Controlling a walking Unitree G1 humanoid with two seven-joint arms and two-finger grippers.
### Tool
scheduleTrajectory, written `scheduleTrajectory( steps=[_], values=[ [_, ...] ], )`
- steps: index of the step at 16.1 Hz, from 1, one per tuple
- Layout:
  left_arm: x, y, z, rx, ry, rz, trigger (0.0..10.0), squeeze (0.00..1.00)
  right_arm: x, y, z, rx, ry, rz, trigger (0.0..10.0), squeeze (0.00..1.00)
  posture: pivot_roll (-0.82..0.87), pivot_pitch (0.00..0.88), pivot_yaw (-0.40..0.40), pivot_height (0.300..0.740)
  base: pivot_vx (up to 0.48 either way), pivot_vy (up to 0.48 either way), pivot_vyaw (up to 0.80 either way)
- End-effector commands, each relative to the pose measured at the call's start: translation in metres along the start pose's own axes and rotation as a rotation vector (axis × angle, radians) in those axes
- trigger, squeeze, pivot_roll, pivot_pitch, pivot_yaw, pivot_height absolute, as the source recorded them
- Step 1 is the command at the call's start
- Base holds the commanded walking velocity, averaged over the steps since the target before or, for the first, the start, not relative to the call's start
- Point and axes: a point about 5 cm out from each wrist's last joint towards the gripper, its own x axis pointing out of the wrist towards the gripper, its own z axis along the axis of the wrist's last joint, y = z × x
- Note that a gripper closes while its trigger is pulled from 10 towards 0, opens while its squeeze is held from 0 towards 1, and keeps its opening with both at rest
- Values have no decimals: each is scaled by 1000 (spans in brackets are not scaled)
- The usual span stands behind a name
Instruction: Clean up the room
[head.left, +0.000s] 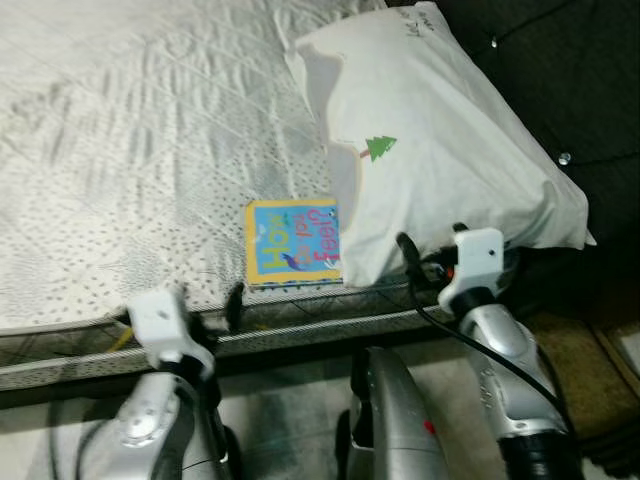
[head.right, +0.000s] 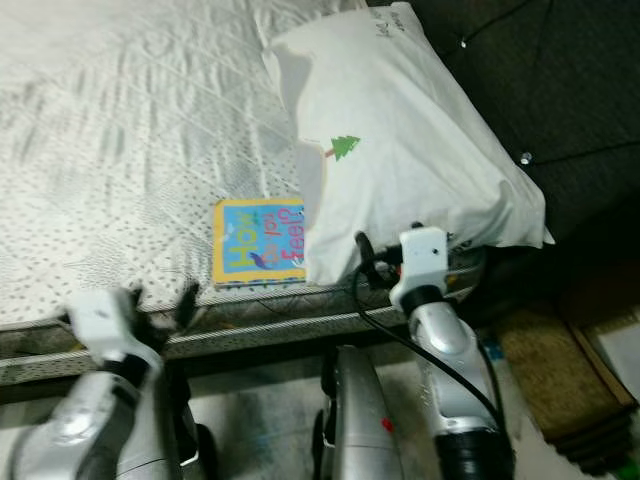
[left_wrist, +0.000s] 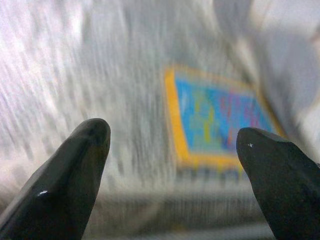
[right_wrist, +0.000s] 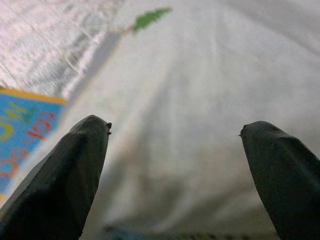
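A blue picture book (head.left: 290, 243) with a yellow border lies flat on the white quilted bed (head.left: 130, 150), close to its near edge. One side of the book is tucked under a white pillow (head.left: 440, 140) printed with a small green tree. My left gripper (head.left: 212, 302) hovers open at the bed's edge, just short of the book (left_wrist: 215, 115). My right gripper (head.left: 430, 250) is open at the pillow's near lower edge, with the pillow (right_wrist: 200, 100) spread between its fingers and nothing gripped.
A dark tufted headboard (head.left: 560, 70) rises behind the pillow on the right. The mattress side (head.left: 300, 335) runs across in front of my arms. A brown mat (head.left: 575, 350) lies on the floor at the right.
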Motion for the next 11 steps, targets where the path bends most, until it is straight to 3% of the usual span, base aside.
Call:
scheduleTrajectory(
  steps=[1, 3, 7, 11],
  values=[
    [-3, -3, 8, 0, -27, -4, 10000, 0, 0, 2, -3, 31, 8, -12, 10000, 0, -23, 129, -65, 560, 0, 0, 0],
    [0, -3, 20, 9, -77, 8, 10000, 0, 9, 13, 0, 131, 11, -21, 10000, 0, -8, 87, -62, 560, 0, 0, 0],
    [20, 5, 21, 24, -85, 38, 10000, 0, 35, 24, 24, 252, -72, -16, 10000, 0, 2, 6, -46, 560, 0, 0, 0],
    [37, 17, 31, 52, -136, 67, 10000, 0, 54, 26, 44, 284, -144, 24, 10000, 0, 11, 0, -46, 581, 0, 0, -328]
  ],
)
